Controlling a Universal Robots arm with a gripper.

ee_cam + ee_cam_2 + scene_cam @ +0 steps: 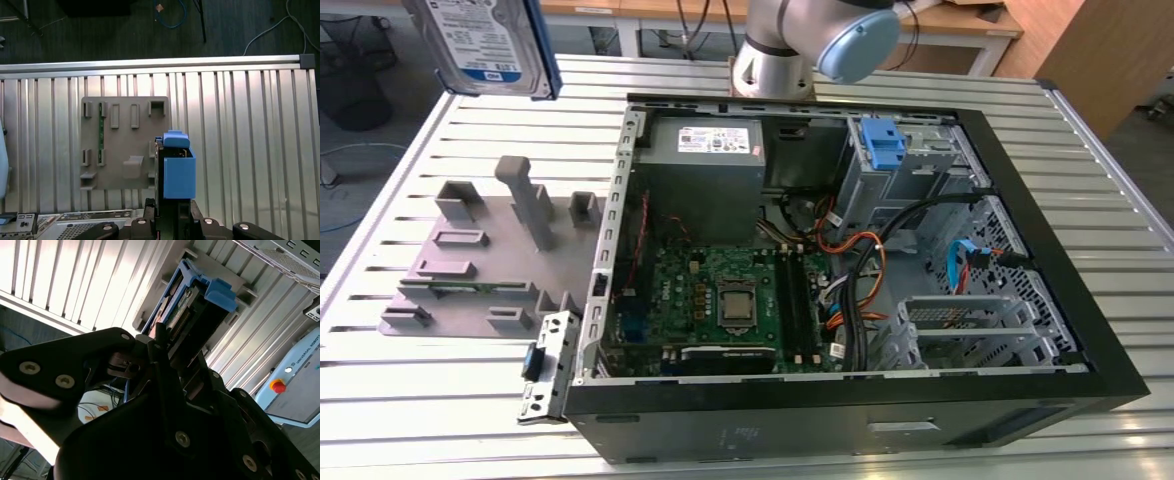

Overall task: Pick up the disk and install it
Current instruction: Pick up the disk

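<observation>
Leftmost, fixture (487, 260): grey, on slatted table (400, 400).
Case (854, 250): open, beside fixture on the exterior view's right.
Disk (487, 40): aloft over fixture, on edge, long axis upright, label facing exterior camera.
Gripper (172, 207): clamped on disk.

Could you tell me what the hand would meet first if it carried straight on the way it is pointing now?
Probably the grey holder plate on the table: the disk in the hand hangs over that plate's edge and would touch first, though depth is unclear.
</observation>
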